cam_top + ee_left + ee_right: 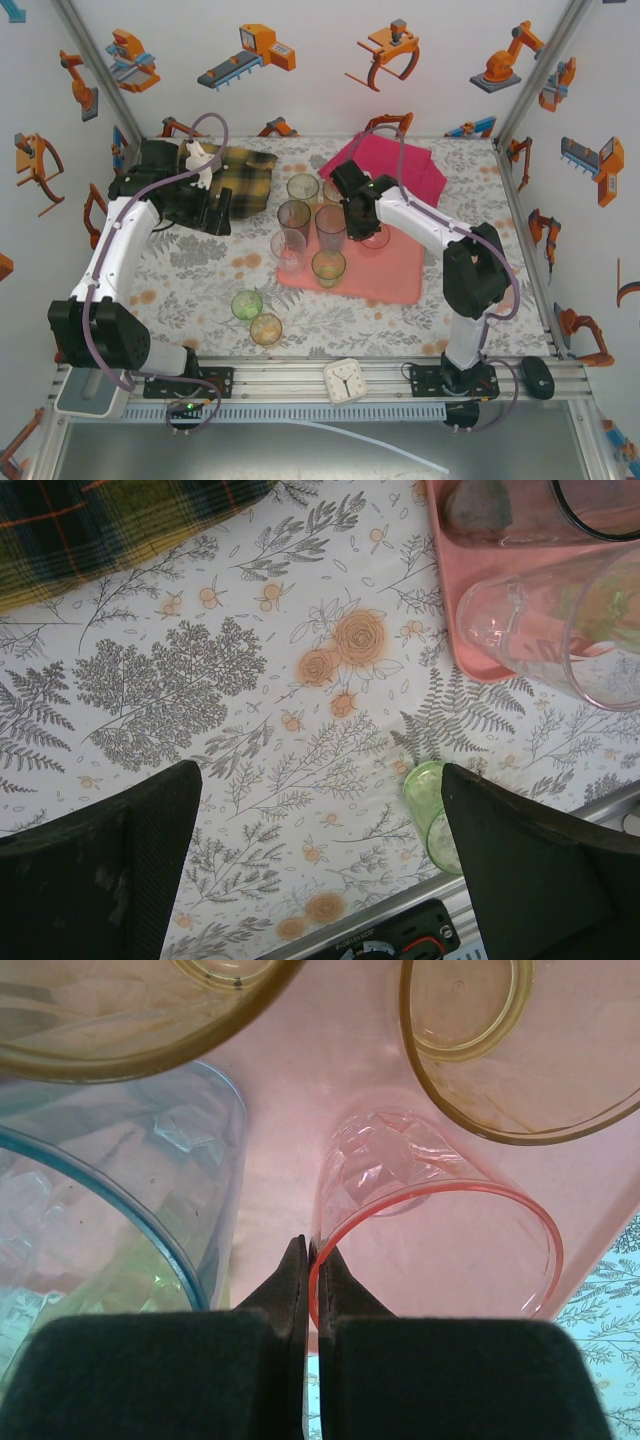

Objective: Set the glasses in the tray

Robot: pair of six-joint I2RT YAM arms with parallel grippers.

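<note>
Squarely over the salmon-pink rectangular tray (290, 1080), the right gripper (308, 1260) is pinched fully together on the near rim of a pink-rimmed clear plastic tumbler (430, 1230), whose thin wall runs between the fingertips (whether its base rests on the tray or hangs just above it, I cannot tell). A blue-tinted tumbler (120, 1190) stands close beside the fingers, with amber tumblers (500, 1050) beyond them. The left gripper (320, 880) hangs spread wide and empty above the flowered tablecloth (250, 680), a green tumbler (428, 800) just beside one finger, off the tray.
</note>
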